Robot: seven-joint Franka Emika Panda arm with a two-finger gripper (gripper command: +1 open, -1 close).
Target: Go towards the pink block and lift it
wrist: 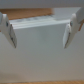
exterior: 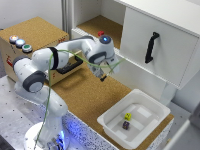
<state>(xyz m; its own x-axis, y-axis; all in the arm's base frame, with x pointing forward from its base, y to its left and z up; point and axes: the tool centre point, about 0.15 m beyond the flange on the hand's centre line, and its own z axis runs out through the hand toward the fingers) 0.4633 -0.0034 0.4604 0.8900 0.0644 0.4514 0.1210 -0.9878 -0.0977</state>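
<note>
Reaching across the cork-topped worktop (exterior: 87,97), the white Franka arm holds its hand (exterior: 103,74) in the air in front of the white cabinet drawer front (exterior: 137,75), well above the cork. The hand is released and carries nothing: the wrist view shows both fingers (wrist: 10,31) spread wide with only a pale, blurred surface between them.

The tiny reddish-pink block (exterior: 101,33) sits farther back, on the raised cork shelf (exterior: 97,25) inside the open white cabinet, beyond the arm's forearm in the exterior view. It is apart from the hand and does not appear in the wrist view at all. The small yellow block (exterior: 128,116) and the small dark purple block (exterior: 126,125) lie together in the white plastic tray (exterior: 112,125) at the near right of the exterior view; they are not wanted.

By my judgement the approach step is in hand and the grasp has not begun. The next move calls for carrying the hand to the far side, up over the shelf's edge, until the pink block stands between the open fingers, then lowering around it. The block is so small that centring will need care, and the cabinet walls beside the shelf leave the hand little room.
</note>
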